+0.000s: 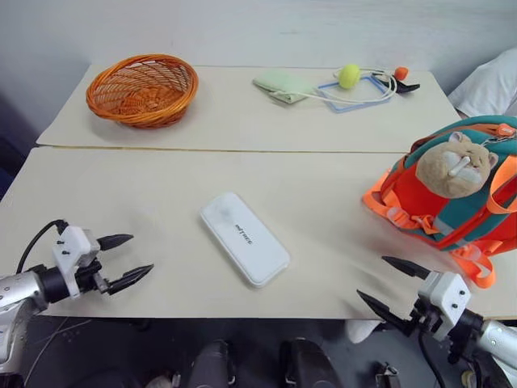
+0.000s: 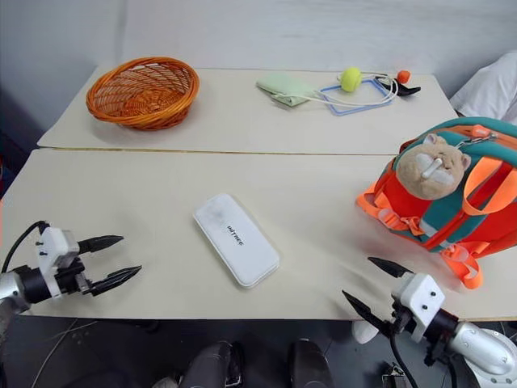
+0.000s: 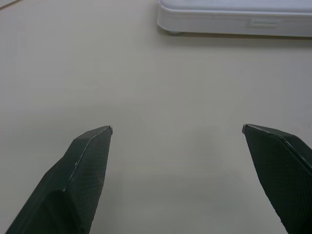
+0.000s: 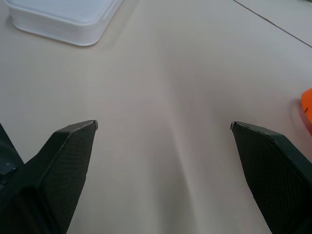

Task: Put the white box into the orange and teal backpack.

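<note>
Nothing of the task is done yet. The box lies flat on the table, near its front edge, untouched and well apart from the backpack, which is set at the right side. The left gripper and right gripper are held at either side of the box, jaws spread wide and empty. Grasping, carrying and inserting are all left.
</note>
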Controlling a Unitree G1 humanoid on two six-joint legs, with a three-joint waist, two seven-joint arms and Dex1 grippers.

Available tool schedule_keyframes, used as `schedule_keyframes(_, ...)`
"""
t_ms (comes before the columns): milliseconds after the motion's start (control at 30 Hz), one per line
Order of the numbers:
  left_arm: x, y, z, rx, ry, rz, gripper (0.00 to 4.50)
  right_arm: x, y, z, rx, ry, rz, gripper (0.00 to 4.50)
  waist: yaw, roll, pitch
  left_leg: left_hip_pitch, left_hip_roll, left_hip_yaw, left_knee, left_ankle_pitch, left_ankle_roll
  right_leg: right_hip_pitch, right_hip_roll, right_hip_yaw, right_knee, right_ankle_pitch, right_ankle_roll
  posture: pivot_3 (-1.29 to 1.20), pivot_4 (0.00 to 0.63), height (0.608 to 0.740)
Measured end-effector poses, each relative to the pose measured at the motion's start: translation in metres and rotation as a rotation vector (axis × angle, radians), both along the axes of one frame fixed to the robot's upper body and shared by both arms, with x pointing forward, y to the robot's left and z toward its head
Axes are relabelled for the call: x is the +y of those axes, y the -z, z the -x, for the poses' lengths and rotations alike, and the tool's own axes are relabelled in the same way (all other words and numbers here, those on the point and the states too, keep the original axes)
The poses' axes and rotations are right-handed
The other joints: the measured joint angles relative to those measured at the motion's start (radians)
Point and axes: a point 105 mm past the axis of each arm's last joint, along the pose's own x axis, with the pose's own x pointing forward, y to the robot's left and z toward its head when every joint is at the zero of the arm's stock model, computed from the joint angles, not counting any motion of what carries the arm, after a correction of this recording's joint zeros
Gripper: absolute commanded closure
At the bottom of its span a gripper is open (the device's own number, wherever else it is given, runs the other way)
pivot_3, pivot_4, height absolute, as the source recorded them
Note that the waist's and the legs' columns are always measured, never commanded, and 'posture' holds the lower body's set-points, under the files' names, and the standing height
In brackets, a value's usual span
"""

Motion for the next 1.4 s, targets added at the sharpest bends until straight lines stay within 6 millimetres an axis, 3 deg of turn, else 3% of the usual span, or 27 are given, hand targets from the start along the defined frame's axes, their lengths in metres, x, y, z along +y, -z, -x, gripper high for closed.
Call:
schedule_keyframes(167, -0.003, 0.0, 0.002, 0.0, -0.003, 0.016, 0.0, 0.002, -0.001, -0.008, -0.03, -0.011, -0.008, 0.02, -0.002, 0.0, 0.0, 0.008, 0.0, 0.0, -0.003, -0.002, -0.001, 0.009, 0.0, 0.0, -0.005, 0.0, -0.001, 0.0, 0.15, 0.74)
schedule_keyframes(267, -0.016, -0.016, -0.015, -0.012, -0.026, 0.225, 0.0, 0.01, 0.002, -0.014, 0.012, -0.029, -0.055, 0.45, 0.001, 0.0, 0.0, 0.007, 0.0, -0.003, -0.001, -0.002, -0.001, 0.01, 0.0, -0.003, -0.005, 0.0, -0.001, 0.0, 0.15, 0.74)
schedule_keyframes(333, -0.027, -0.036, -0.034, -0.025, -0.015, 0.31, 0.39, 0.021, 0.003, -0.016, 0.074, -0.055, -0.066, 1.02, 0.009, 0.0, 0.0, 0.007, 0.0, -0.006, 0.0, -0.002, 0.0, 0.011, -0.001, -0.004, -0.004, 0.0, -0.001, 0.0, 0.15, 0.74)
schedule_keyframes(433, -0.048, -0.064, -0.067, -0.067, 0.012, 0.304, 1.21, 0.05, -0.003, -0.018, 0.098, -0.126, -0.075, 2.1, 0.02, 0.0, -0.001, 0.008, -0.001, -0.005, -0.001, -0.001, -0.001, 0.011, -0.001, -0.005, -0.003, 0.0, -0.001, 0.0, 0.15, 0.74)
schedule_keyframes(567, -0.08, -0.054, -0.103, -0.042, 0.081, 0.18, 2.41, 0.078, 0.0, -0.015, 0.115, -0.241, -0.038, 3.45, 0.024, 0.0, -0.001, 0.006, -0.002, -0.003, 0.0, -0.001, -0.001, 0.01, 0.002, -0.005, -0.005, 0.0, -0.001, 0.0, 0.15, 0.74)
schedule_keyframes(667, -0.102, -0.043, -0.136, -0.034, 0.106, 0.097, 3.31, 0.098, 0.015, -0.005, 0.174, -0.364, 0.026, 4.47, 0.026, -0.002, -0.001, 0.004, -0.002, -0.002, 0.003, -0.001, 0.0, 0.01, 0.004, -0.005, -0.005, 0.0, 0.0, 0.0, 0.15, 0.74)
schedule_keyframes(767, -0.108, -0.036, -0.157, -0.021, 0.103, 0.037, 4.24, 0.11, 0.027, -0.003, 0.193, -0.432, 0.099, 4.5, 0.021, -0.003, 0.0, 0.005, -0.001, 0.002, 0.004, -0.001, 0.001, 0.008, 0.004, -0.005, -0.004, 0.0, 0.001, 0.0, 0.15, 0.74)
schedule_keyframes(900, -0.123, -0.019, -0.163, 0.019, 0.184, 0.001, 4.24, 0.116, 0.03, -0.024, 0.155, -0.394, 0.13, 4.5, 0.019, -0.004, 0.0, 0.004, 0.0, 0.005, 0.006, -0.001, 0.001, 0.005, 0.004, -0.007, -0.001, 0.0, 0.001, 0.0, 0.15, 0.74)
schedule_keyframes(967, -0.133, -0.011, -0.16, 0.047, 0.246, 0.004, 4.24, 0.12, 0.025, -0.03, 0.126, -0.391, 0.129, 4.5, 0.023, -0.004, 0.0, 0.001, 0.0, 0.005, 0.008, -0.001, 0.001, 0.0, 0.004, -0.006, 0.003, 0.0, 0.001, 0.0, 0.15, 0.74)
schedule_keyframes(1100, -0.136, -0.006, -0.151, 0.083, 0.318, 0.004, 4.24, 0.118, 0.025, -0.036, 0.138, -0.363, 0.129, 4.5, 0.022, -0.005, 0.0, -0.009, 0.001, 0.003, 0.015, -0.001, 0.001, -0.006, 0.004, -0.006, 0.009, 0.0, 0.001, 0.0, 0.15, 0.74)
schedule_keyframes(1267, -0.12, -0.001, -0.134, 0.107, 0.336, -0.002, 4.24, 0.108, 0.021, -0.043, 0.155, -0.317, 0.125, 4.5, 0.018, -0.004, 0.0, -0.008, 0.001, 0.003, 0.017, -0.002, 0.002, -0.006, 0.003, -0.002, 0.009, 0.0, 0.001, 0.0, 0.15, 0.74)
schedule_keyframes(1400, -0.113, 0.005, -0.109, 0.128, 0.36, 0.017, 4.24, 0.085, 0.007, -0.054, 0.135, -0.254, 0.155, 4.5, 0.02, -0.004, 0.0, -0.009, 0.0, 0.001, 0.017, -0.002, 0.002, -0.005, 0.002, -0.001, 0.008, 0.0, 0.001, 0.0, 0.15, 0.74)
